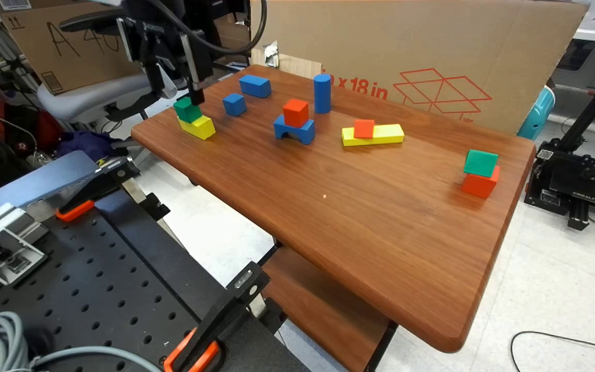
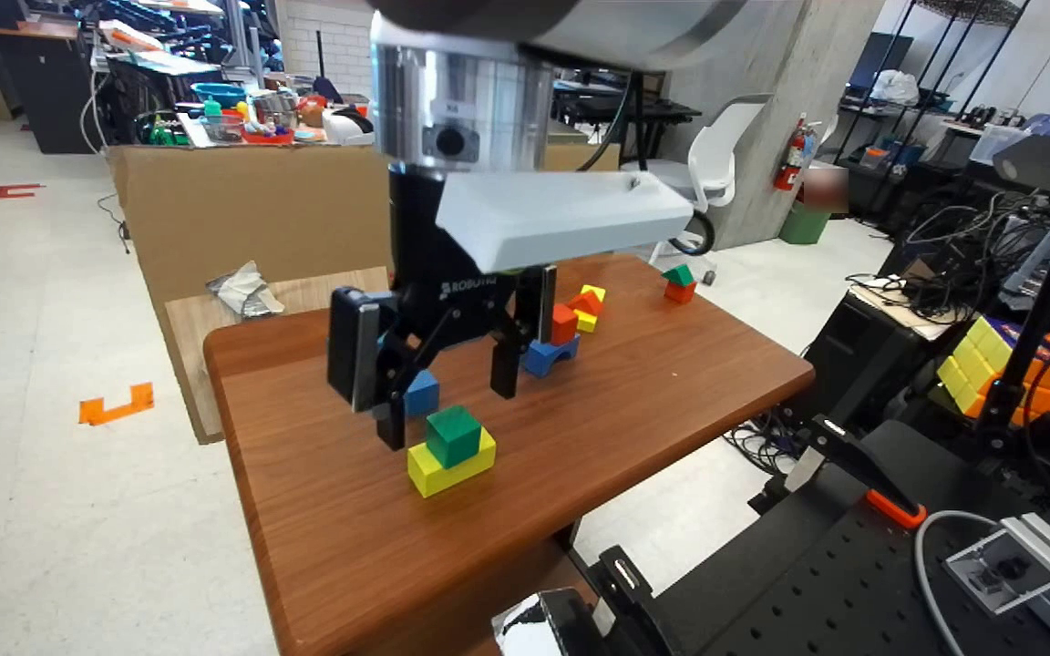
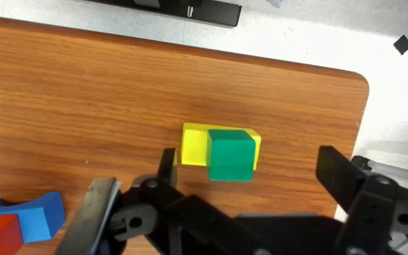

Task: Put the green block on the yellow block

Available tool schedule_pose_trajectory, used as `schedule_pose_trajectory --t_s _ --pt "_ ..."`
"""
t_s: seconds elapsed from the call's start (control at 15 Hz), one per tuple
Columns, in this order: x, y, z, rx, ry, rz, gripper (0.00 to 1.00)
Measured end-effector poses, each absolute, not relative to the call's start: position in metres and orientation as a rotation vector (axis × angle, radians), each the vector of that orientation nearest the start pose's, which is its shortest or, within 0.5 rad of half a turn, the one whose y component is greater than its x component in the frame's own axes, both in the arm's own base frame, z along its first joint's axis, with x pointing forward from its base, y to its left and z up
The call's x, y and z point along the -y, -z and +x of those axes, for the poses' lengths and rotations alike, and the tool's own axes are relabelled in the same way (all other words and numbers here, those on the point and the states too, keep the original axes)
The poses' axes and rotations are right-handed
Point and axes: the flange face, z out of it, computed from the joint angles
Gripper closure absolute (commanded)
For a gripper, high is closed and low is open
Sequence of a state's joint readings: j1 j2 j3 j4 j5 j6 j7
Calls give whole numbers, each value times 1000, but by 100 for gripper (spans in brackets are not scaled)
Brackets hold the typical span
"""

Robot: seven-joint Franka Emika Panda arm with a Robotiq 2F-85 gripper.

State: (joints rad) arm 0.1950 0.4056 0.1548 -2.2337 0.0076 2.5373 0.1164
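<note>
The deep-green block (image 1: 187,109) rests on top of the chunky yellow block (image 1: 203,128) near the table's end. In an exterior view the green block (image 2: 453,435) sits upright on the yellow block (image 2: 434,478), and part of the yellow top stays bare. In the wrist view the green block (image 3: 232,159) is toward the right end of the yellow block (image 3: 194,147). My gripper (image 3: 248,154) is open and empty, its fingers on either side of the stack and apart from it. In both exterior views the gripper (image 2: 447,401) hangs above the blocks (image 1: 177,92).
A blue cube (image 1: 234,105) and a blue oblong block (image 1: 255,86) stand close by. Farther along are a blue cylinder (image 1: 322,93), a red cube (image 1: 296,112) on a blue arch (image 1: 307,133), and a yellow bar (image 1: 388,134). A cardboard sheet (image 1: 359,41) stands behind the table.
</note>
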Motion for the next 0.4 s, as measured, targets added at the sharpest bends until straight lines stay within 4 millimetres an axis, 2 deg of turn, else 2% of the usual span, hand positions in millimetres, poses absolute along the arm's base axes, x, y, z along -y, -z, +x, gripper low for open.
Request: schedule_pose_trajectory --t_s 0.27,0.4 --pt "-177 -232 488 394 -120 -3071 0" --pt "-174 -238 482 399 -110 -3074 0"
